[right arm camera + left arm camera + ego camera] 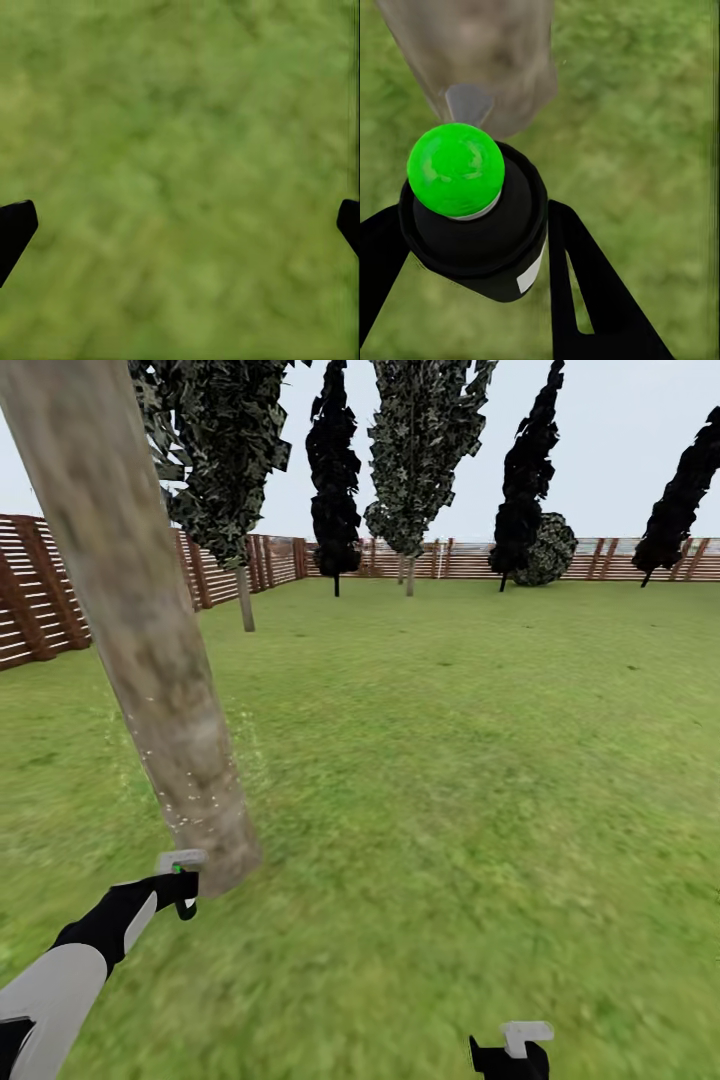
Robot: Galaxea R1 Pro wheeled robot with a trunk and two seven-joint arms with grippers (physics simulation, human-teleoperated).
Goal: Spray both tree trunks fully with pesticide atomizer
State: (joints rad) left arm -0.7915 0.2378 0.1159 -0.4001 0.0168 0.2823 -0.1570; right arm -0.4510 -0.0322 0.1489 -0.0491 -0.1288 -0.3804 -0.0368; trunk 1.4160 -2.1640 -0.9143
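Observation:
A thick pale tan-grey tree trunk [150, 660] rises at the left of the head view, and white pesticide specks [168, 785] dot its lower part. My left gripper [182, 888] is beside the trunk's base, shut on the pesticide atomizer [178, 869]. In the left wrist view the atomizer [472, 217] is a black bottle with a round green top. It sits between the black fingers [585, 292] of the left gripper [472, 225] and points at the trunk base [487, 52]. My right gripper [510, 1055] hangs low at the right. It [182, 225] is open over bare grass.
Grass lawn [450, 760] stretches ahead to a brown slat fence [40, 600]. More pale-trunked trees with grey-green crowns [245, 600] [410, 575] stand farther back. Slim black-leaved trees [335, 480] and a round bush [550, 550] line the far fence.

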